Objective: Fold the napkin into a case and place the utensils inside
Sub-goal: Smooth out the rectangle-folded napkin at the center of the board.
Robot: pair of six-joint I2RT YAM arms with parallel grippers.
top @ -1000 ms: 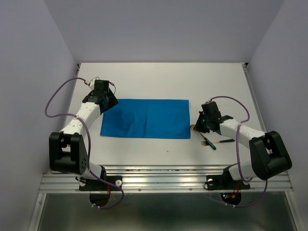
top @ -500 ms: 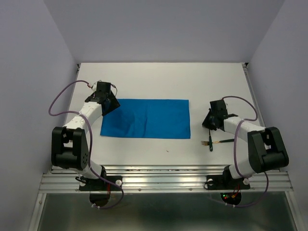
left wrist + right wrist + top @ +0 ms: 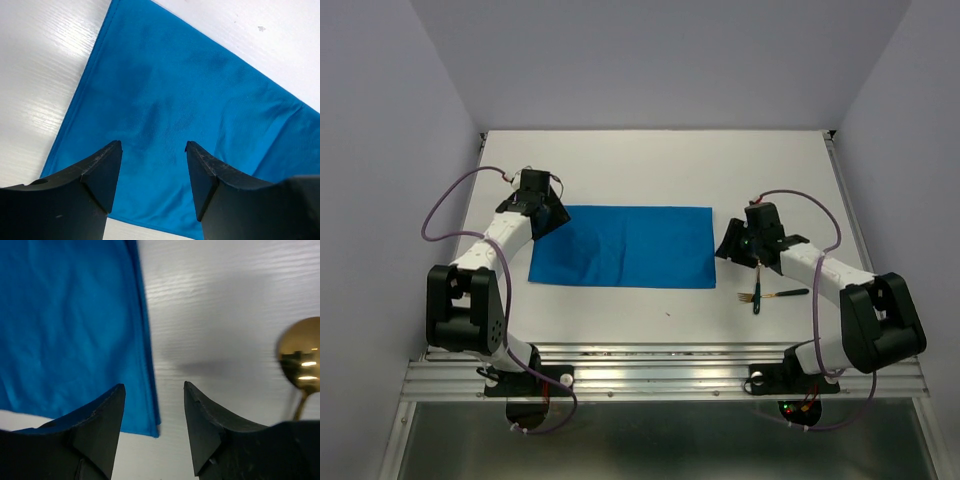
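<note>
The blue napkin (image 3: 622,246) lies flat as a wide rectangle mid-table; no case is in view. My left gripper (image 3: 548,216) hovers open over its upper left corner, with cloth (image 3: 200,95) under the gap of the left gripper (image 3: 153,143). My right gripper (image 3: 730,246) is open and empty at the napkin's right edge; in the right wrist view the right gripper (image 3: 154,386) straddles that edge of the napkin (image 3: 65,330) near its corner. The spoon (image 3: 757,298) lies just right of it, gold head (image 3: 300,357) showing. The fork (image 3: 786,294) lies across the spoon's handle.
White table (image 3: 660,165) with purple walls on three sides. A metal rail (image 3: 660,365) runs along the near edge by both arm bases. Purple cables loop off each arm.
My right gripper swung right, then came back left to the napkin's right edge and opened. The spoon has turned so its handle points toward the near edge. The left arm barely shifted.
</note>
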